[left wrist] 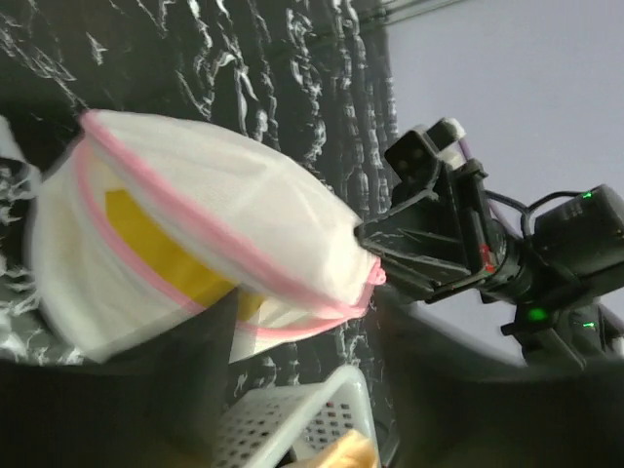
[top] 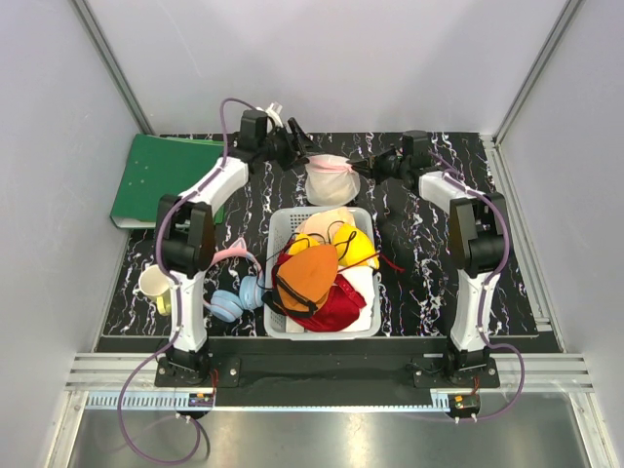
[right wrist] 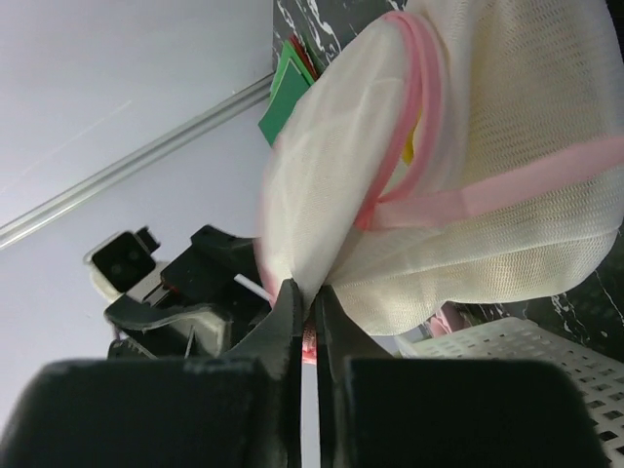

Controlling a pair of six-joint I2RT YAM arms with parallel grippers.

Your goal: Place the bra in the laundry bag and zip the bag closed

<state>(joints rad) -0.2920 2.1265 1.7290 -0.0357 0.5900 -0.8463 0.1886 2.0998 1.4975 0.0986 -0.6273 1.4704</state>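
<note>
1. My right gripper [right wrist: 307,297] has its fingers pressed together on a fold of mesh at the edge of the laundry bag [top: 327,181], right by the pink zipper rim.
2. My left gripper [top: 299,138] is at the bag's opposite side with its fingers apart. The bag's upper edge hangs near them, but I cannot tell whether either finger touches the mesh.
3. The yellow bra [left wrist: 161,249] shows through the mesh, inside the bag.
4. The bag sits between both grippers, just beyond the white basket [top: 322,334] of other bras on the black marbled table [top: 409,292].
</note>
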